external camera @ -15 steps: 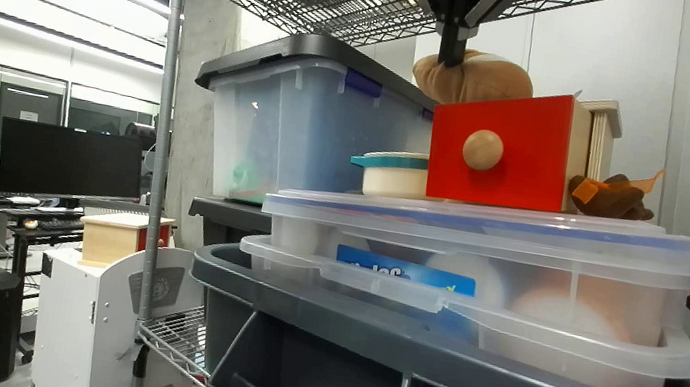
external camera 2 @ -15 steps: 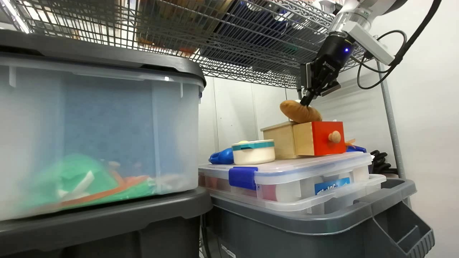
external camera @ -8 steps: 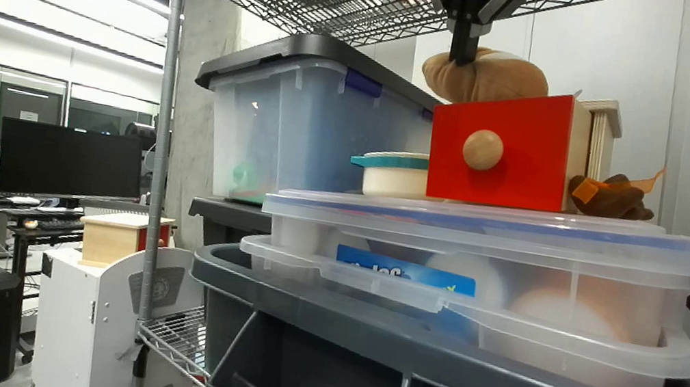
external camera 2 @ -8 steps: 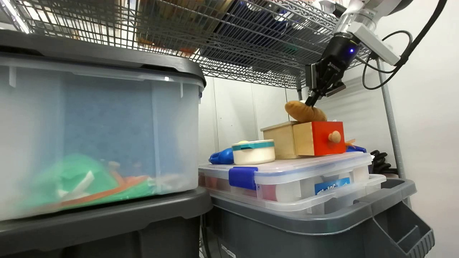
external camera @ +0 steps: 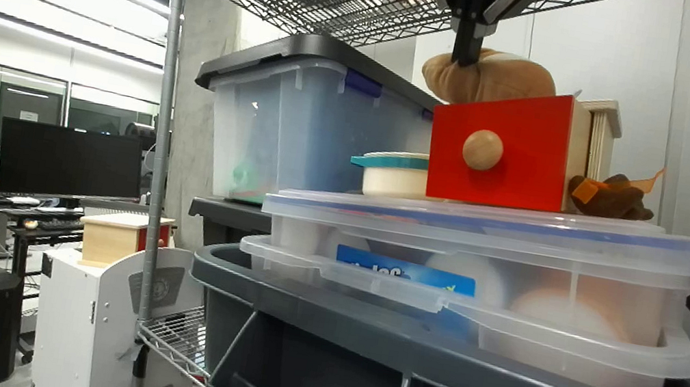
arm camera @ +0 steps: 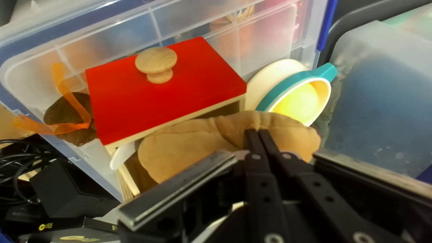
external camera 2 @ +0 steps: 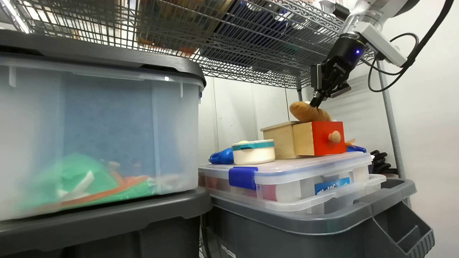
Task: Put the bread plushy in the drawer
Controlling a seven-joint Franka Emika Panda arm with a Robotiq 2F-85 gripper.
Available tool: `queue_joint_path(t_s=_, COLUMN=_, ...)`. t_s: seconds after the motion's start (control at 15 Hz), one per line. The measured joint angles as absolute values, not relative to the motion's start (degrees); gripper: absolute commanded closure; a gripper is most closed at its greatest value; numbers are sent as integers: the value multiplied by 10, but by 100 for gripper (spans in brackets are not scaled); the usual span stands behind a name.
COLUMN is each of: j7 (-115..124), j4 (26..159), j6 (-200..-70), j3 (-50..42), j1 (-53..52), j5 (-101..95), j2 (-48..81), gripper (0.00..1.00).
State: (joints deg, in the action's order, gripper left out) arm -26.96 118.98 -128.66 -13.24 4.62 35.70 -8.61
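In an exterior view, my arm (external camera 2: 364, 19) leans down steeply from the upper right, the claw (external camera 2: 314, 104) lowest. My fingers (arm camera: 251, 145) are pressed together on a pinch of the bread (external camera 2: 304, 112), whose soft tan cloth puckers around them. The bread is plump, oblong and seamed along one edge; it is over the open drawer (external camera: 531, 155), one end jutting past the side. The drawer has a flat, bright red front, a smooth round wooden knob (arm camera: 156, 60) and pale wood sides.
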Motion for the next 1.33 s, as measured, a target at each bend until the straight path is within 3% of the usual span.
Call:
queue_joint_path(t_s=0.4, j7=-282, j4=1190, j6=-1271, j3=-131, j1=46, j5=377, j2=-77, gripper=99)
queue_joint_path(t_s=0.47, j7=-284, j4=1190, j6=-1271, j3=-131, j1=46, j5=378, j2=-76, gripper=95)
queue_joint_path(t_s=0.53, j7=-284, j4=1190, j6=-1270, j3=-131, j1=46, j5=379, j2=-76, gripper=78)
queue_joint_path(t_s=0.6, j7=-284, j4=1190, j6=-1270, j3=-131, j1=46, j5=380, j2=-76, gripper=98)
queue_joint_path(t_s=0.67, j7=-284, j4=1190, j6=-1270, j3=-131, j1=46, j5=380, j2=-76, gripper=72)
queue_joint_path(t_s=1.0, j7=-284, j4=1189, j6=-1270, j3=-131, j1=46, j5=380, j2=-76, gripper=41)
queue_joint_path(t_s=1.33, j7=-284, j4=1188, j6=-1270, j3=-131, j1=46, j5=380, j2=-76, gripper=3)
